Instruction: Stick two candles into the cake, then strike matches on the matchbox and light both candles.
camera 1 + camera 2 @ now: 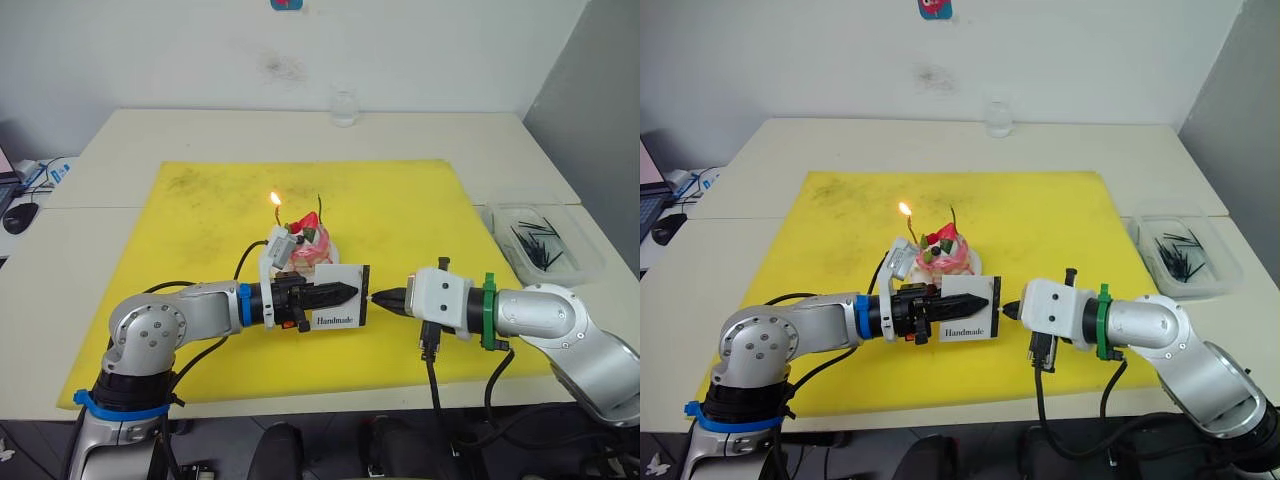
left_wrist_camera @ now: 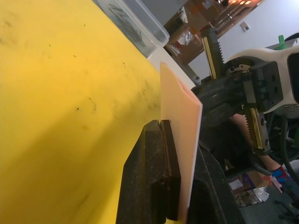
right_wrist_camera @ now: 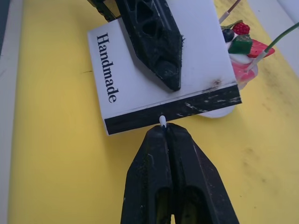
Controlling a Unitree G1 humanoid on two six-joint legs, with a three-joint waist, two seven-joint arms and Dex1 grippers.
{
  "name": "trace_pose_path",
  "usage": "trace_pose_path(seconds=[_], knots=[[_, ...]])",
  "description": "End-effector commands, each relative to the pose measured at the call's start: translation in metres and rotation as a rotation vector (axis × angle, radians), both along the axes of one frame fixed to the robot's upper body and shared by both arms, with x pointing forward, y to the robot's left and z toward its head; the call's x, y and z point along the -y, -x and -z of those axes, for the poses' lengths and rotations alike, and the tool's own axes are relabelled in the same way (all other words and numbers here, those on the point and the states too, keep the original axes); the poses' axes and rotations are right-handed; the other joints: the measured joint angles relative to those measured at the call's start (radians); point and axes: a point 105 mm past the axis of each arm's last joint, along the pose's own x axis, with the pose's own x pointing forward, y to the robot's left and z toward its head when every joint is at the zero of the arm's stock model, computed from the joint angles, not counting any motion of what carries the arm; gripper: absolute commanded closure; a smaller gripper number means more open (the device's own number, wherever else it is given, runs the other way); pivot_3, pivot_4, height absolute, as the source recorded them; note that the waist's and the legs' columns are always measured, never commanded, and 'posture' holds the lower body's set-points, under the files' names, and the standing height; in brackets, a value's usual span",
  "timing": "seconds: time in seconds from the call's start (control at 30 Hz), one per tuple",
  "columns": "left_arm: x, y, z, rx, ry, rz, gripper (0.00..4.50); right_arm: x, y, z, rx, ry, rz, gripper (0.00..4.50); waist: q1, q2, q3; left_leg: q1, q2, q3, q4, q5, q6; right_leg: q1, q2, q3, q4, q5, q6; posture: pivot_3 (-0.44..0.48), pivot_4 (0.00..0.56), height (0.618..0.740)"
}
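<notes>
The left hand (image 1: 345, 292) is clenched on the matchbox (image 1: 338, 300), holding it upright on edge just in front of the cake (image 1: 305, 248), with the black strip (image 3: 173, 111) facing the right hand (image 1: 378, 297). The right hand is pinched shut on 1 match (image 3: 162, 121), whose white tip touches the strip. Both forearms lie nearly level and in line, fingertips pointing at each other over the yellow mat (image 1: 400, 210). The cake stands near the mat's centre with 2 candles in it: the candle (image 1: 278, 212) on the robot's left carries a flame, and the second candle (image 1: 320, 208) shows none. Open mat surrounds the hands on all sides; its near edge lies close below the forearms. The right wrist view shows the word "Handmade" and the match tip at the strip, the tip very small in the head views. The left wrist view shows the matchbox edge-on between the fingers. A clear tray (image 1: 590, 262) of spare matches (image 1: 535, 243) sits on the desk (image 1: 480, 135) well to the right, off the mat. A small glass (image 1: 344, 105) stands at the desk's far edge.
</notes>
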Motion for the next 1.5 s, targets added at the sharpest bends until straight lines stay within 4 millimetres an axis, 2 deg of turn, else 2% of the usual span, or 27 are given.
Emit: trace_pose_path(seconds=[0.03,0.37,0.53,0.6,0.7,0.83,0.97,1.07,1.3,1.5], knots=[[0.003,0.003,-0.007,0.039,0.01,0.025,4.5,-0.005,0.007,-0.006,0.027,-0.011,-0.036,4.49,0.0,0.0,0.0,0.0,0.0,0.0,0.0,0.0,0.0,0.0,0.0,0.0,0.0,0.0,0.0,0.0,0.15,0.74],[0.005,0.008,-0.008,0.03,0.026,0.055,4.5,-0.002,-0.002,-0.003,0.052,-0.002,0.017,4.49,0.0,0.0,0.0,0.0,0.0,0.0,0.0,0.0,0.0,0.0,0.0,0.0,0.0,0.0,0.0,0.0,0.15,0.74],[0.009,0.013,-0.01,0.019,0.047,0.082,4.5,-0.006,-0.006,-0.003,0.066,-0.022,0.033,4.49,0.0,0.0,0.0,0.0,0.0,0.0,0.0,0.0,0.0,0.0,0.0,0.0,0.0,0.0,0.0,0.0,0.15,0.74],[0.009,0.015,-0.009,0.011,0.048,0.09,4.5,-0.009,-0.009,-0.005,0.079,-0.043,0.044,4.49,0.0,0.0,0.0,0.0,0.0,0.0,0.0,0.0,0.0,0.0,0.0,0.0,0.0,0.0,0.0,0.0,0.15,0.74],[0.008,0.018,-0.005,-0.006,0.038,0.091,4.5,-0.007,-0.022,-0.022,0.164,-0.129,0.132,4.49,-0.001,0.0,0.0,0.0,0.0,0.0,0.0,0.0,0.0,0.0,0.0,0.0,0.0,0.0,0.0,0.0,0.15,0.74],[-0.01,0.016,0.0,-0.019,-0.002,0.029,4.5,0.016,-0.031,-0.051,0.247,-0.213,0.257,4.49,-0.001,0.0,0.0,0.0,0.0,0.0,0.0,0.0,0.0,0.0,0.0,0.0,0.0,0.0,0.0,0.0,0.15,0.74],[-0.037,0.015,0.004,-0.033,-0.07,-0.038,4.5,0.032,-0.031,-0.059,0.253,-0.211,0.31,4.49,-0.001,-0.001,0.0,0.0,0.001,0.0,0.0,0.0,0.0,0.0,-0.001,0.001,0.0,0.0,0.0,0.0,0.15,0.74],[-0.047,0.016,0.003,-0.031,-0.095,-0.056,4.5,0.028,-0.029,-0.058,0.234,-0.216,0.299,4.49,-0.001,0.0,0.0,0.001,0.0,0.0,0.0,0.0,0.0,0.0,-0.001,0.0,0.0,0.0,0.0,0.0,0.15,0.74],[-0.05,0.019,0.004,-0.029,-0.096,-0.055,4.5,0.012,-0.031,-0.063,0.231,-0.246,0.262,4.49,-0.003,0.0,0.0,0.0,0.001,0.0,0.0,0.0,0.0,0.0,-0.001,0.001,0.001,0.0,0.0,0.0,0.15,0.74],[-0.048,0.021,0.007,-0.032,-0.096,-0.045,4.5,-0.018,-0.051,-0.069,0.257,-0.244,0.215,4.49,-0.004,0.0,0.0,0.0,0.001,0.0,0.0,0.0,0.0,-0.001,-0.001,0.0,0.001,0.0,-0.001,0.0,0.15,0.74]])
